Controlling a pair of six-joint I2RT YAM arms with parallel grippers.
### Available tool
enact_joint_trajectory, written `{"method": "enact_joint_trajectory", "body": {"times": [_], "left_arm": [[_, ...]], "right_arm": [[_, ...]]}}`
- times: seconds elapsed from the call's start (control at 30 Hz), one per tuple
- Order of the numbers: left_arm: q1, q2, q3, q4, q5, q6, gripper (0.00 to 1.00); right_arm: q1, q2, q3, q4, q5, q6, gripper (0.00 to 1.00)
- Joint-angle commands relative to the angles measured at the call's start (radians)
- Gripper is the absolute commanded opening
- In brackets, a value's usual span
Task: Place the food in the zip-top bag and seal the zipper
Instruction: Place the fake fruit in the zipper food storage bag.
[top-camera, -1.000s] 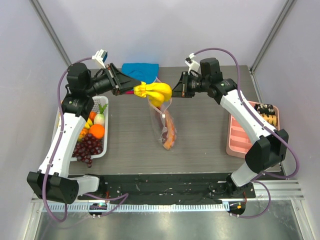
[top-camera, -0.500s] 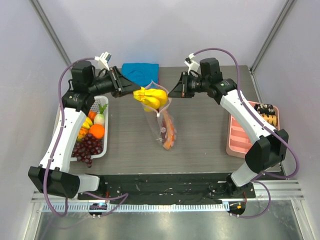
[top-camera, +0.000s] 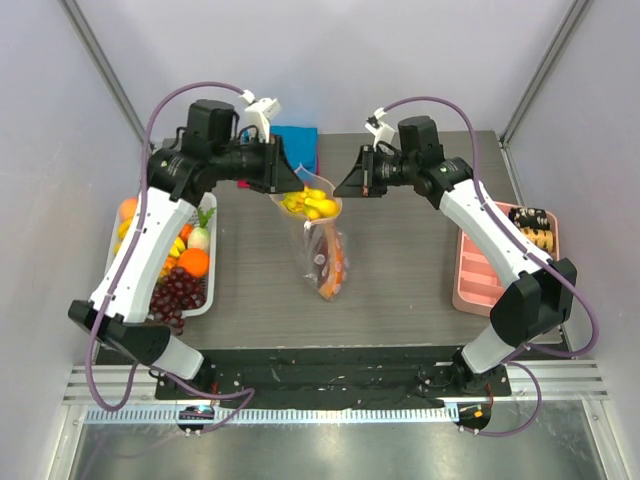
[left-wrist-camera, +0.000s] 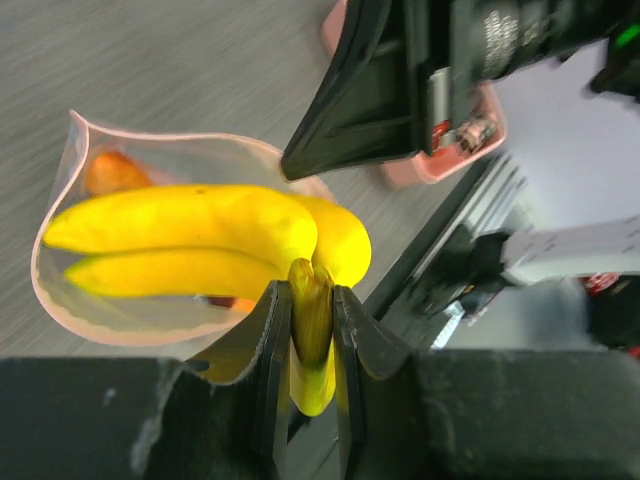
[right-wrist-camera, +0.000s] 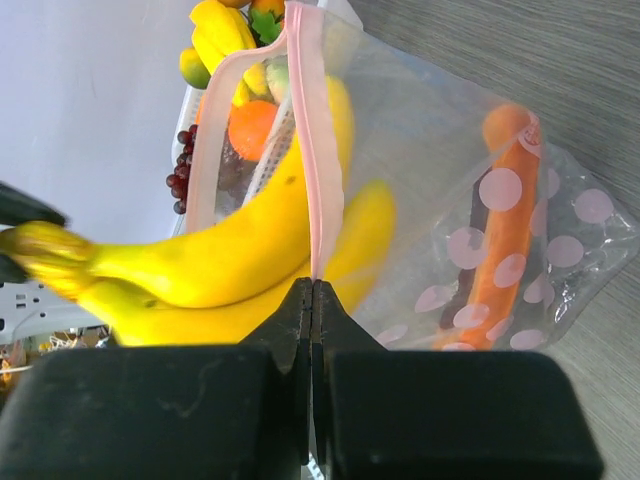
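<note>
Left gripper (left-wrist-camera: 312, 305) clamped on stem of bananas (left-wrist-camera: 180, 225), which sit half inside bag (right-wrist-camera: 560, 230) mouth. Right gripper (right-wrist-camera: 312, 295) pinched tight on zipper (right-wrist-camera: 305, 120), lifting rim. Bag thin, floppy, likely slippery: grip rim only. Carrot (right-wrist-camera: 505, 200) apparently inside.

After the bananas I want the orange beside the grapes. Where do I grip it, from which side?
Grip the orange across its middle, coming straight down from above. It is round, so any pair of sides works, but grapes, a white radish and the basket wall crowd it; only its top looks free.
</note>
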Motion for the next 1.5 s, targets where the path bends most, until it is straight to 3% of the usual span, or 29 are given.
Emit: {"method": "enact_joint_trajectory", "body": {"times": [0.0, 0.4, 0.67, 1.17, 1.33, 1.47], "left_arm": [[-0.049, 0.093, 0.110, -0.222, -0.101, 0.229, 0.00], [-0.123, 0.135, 0.231, -0.288, -0.284, 0.393, 0.00], [-0.207, 0.155, 0.233, -0.217, -0.362, 0.421, 0.00], [-0.250, 0.089, 0.195, -0.072, -0.529, 0.400, 0.00], [-0.252, 0.064, 0.140, -0.043, -0.413, 0.231, 0.00], [-0.262, 0.077, 0.116, -0.092, -0.341, 0.324, 0.00]], "right_arm": [[0.018, -0.014, 0.066, 0.019, -0.037, -0.041, 0.01], [0.064, 0.003, 0.096, -0.017, -0.038, -0.096, 0.01], [0.102, 0.023, 0.136, -0.024, -0.038, -0.112, 0.01], [0.114, 0.034, 0.158, -0.032, -0.046, -0.122, 0.01], [0.116, 0.029, 0.150, -0.043, -0.032, -0.142, 0.01], [0.116, 0.031, 0.170, -0.047, -0.034, -0.145, 0.01]]}}
